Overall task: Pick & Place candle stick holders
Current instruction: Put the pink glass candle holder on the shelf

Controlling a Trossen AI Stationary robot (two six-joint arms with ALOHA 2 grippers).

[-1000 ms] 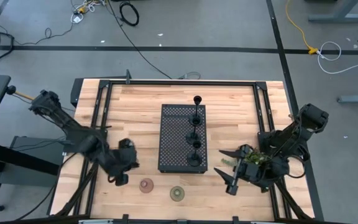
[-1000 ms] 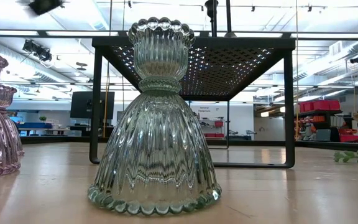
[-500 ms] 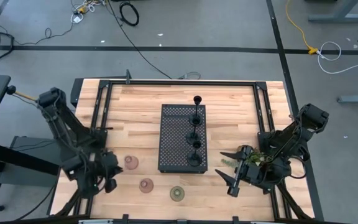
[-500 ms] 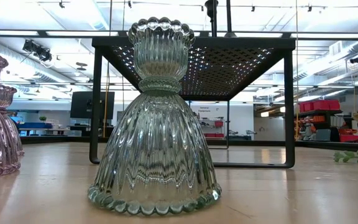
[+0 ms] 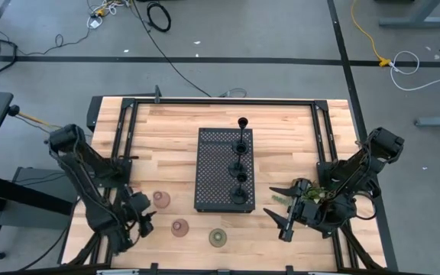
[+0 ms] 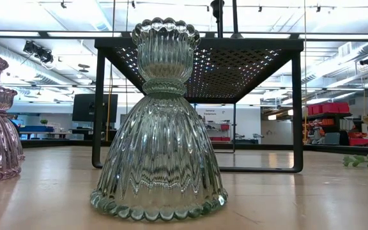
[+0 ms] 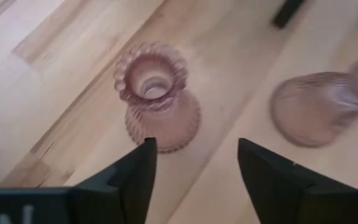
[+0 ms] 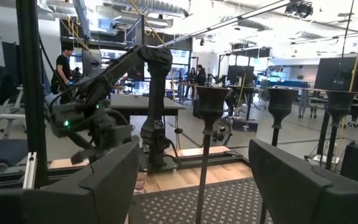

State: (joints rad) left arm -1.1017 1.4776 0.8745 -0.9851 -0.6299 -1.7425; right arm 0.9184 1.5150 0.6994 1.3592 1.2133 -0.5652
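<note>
3 glass holders stand in front of the tray — from left to right, a pink one, a second pink one, a green one. My left pincer hangs released just left of them, nearest the first pink, which stands upright ahead of my spread fingers. My right pincer, also released, waits well apart, right of the tray, where 3 black holders stand.

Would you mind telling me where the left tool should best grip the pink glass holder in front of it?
Probably the narrow waist just under the scalloped cup of the pink glass holder, coming from above. It stands upright and flares into a wide bell base, so the open left tool would likely close best there.
</note>
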